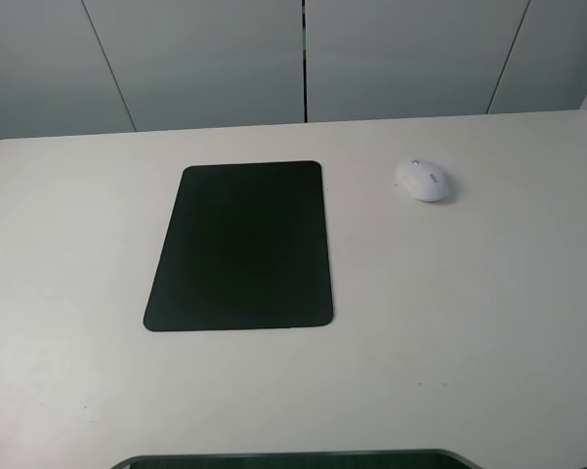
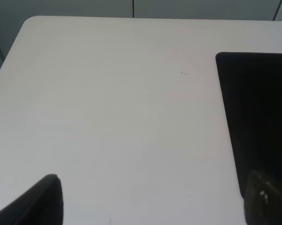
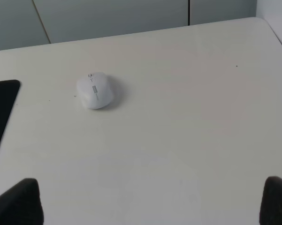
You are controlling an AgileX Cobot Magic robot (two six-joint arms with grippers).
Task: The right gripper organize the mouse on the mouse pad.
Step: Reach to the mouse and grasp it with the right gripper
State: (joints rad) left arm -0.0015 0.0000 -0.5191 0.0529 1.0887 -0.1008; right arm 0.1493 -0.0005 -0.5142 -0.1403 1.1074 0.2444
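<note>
The white mouse (image 1: 424,181) lies on the bare white table, to the right of the black mouse pad (image 1: 241,245) and apart from it. It shows in the right wrist view (image 3: 95,90) too, beside a corner of the pad (image 3: 1,112). My right gripper (image 3: 150,206) is open and empty, well short of the mouse; only its two fingertips (image 3: 19,204) show. My left gripper (image 2: 152,199) is open and empty over bare table beside the pad's left edge (image 2: 255,117). Neither gripper shows in the exterior high view.
The white table (image 1: 469,322) ends at a far edge in front of grey wall panels (image 1: 225,59). A dark rounded edge (image 1: 293,459) sits at the table's near side.
</note>
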